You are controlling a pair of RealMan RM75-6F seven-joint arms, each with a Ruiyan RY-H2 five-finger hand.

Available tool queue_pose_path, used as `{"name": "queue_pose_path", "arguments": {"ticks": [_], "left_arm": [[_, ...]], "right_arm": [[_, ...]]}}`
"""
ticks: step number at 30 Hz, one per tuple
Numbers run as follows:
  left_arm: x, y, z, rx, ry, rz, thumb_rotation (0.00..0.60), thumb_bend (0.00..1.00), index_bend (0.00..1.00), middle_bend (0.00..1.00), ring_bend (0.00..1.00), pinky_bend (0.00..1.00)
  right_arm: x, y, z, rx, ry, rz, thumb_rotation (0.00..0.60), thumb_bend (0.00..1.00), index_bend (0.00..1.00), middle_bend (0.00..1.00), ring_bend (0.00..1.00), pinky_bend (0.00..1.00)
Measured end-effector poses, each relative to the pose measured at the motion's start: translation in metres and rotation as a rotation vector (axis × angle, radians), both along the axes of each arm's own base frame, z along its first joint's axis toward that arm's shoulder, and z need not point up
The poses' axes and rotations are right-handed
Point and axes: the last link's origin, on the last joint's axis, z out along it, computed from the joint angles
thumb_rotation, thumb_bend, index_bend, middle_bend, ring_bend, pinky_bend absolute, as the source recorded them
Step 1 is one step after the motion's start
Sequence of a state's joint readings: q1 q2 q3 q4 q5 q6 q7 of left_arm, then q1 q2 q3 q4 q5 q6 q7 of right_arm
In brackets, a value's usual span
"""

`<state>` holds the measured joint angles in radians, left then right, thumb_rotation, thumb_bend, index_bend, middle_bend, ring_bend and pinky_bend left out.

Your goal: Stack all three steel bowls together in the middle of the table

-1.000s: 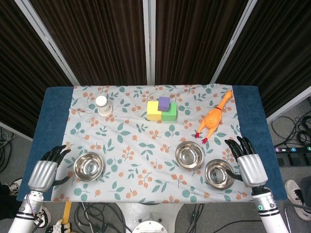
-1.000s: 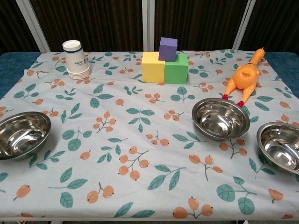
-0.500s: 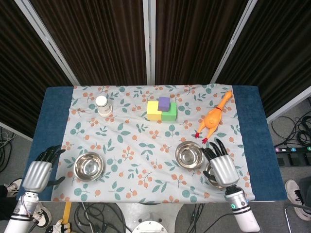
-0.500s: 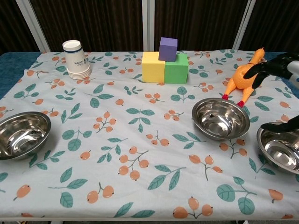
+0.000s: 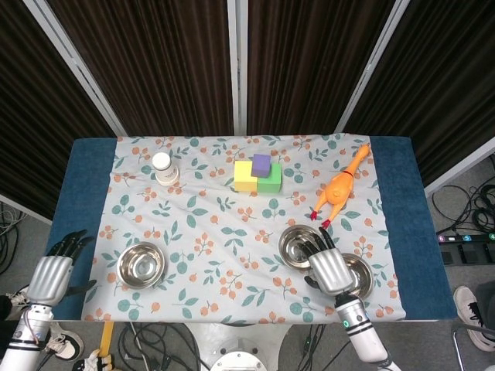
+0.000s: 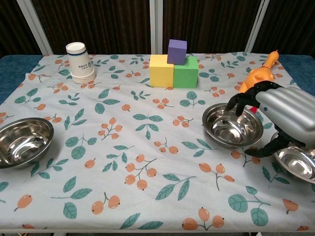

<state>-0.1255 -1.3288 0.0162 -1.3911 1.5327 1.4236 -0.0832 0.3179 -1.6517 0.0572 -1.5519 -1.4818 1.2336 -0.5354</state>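
Observation:
Three steel bowls sit along the table's near side. The left bowl (image 5: 142, 264) (image 6: 24, 141) stands alone. My left hand (image 5: 51, 277) hovers open off the table's left edge, well clear of that bowl, and does not show in the chest view. The middle bowl (image 5: 293, 243) (image 6: 229, 128) and the right bowl (image 5: 363, 276) (image 6: 298, 163) lie close together. My right hand (image 5: 331, 268) (image 6: 283, 114) hangs open above the gap between them. Its fingers spread over the middle bowl's right rim and its thumb points down between the bowls. It holds nothing.
A stack of paper cups (image 5: 162, 167) (image 6: 79, 62) stands at the back left. Yellow, green and purple blocks (image 5: 258, 175) (image 6: 173, 65) sit at the back centre. An orange rubber chicken (image 5: 340, 187) (image 6: 256, 76) lies just behind the middle bowl.
My right hand has moved left, from beside the right bowl to above the gap between the two right-side bowls. My left hand has drawn back, away from the left bowl.

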Motion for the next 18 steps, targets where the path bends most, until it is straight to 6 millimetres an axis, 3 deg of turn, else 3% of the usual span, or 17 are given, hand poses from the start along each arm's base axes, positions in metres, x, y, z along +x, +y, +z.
{"name": "queue_pose_path", "arguments": {"ticks": [10,18], "left_arm": [[-0.010,0.001,0.004,0.005,-0.006,0.018,0.600,0.09,0.21,0.21,0.13,0.23],[-0.013,0.001,0.006,0.012,-0.010,0.026,0.600,0.09,0.21,0.20,0.13,0.23]], "right_arm": [[0.002,-0.012,-0.023,0.023,0.059,0.011,0.600,0.08,0.32,0.37,0.17,0.08],[0.010,-0.020,-0.038,0.034,0.078,0.020,0.600,0.11,0.40,0.46,0.25,0.09]]}}
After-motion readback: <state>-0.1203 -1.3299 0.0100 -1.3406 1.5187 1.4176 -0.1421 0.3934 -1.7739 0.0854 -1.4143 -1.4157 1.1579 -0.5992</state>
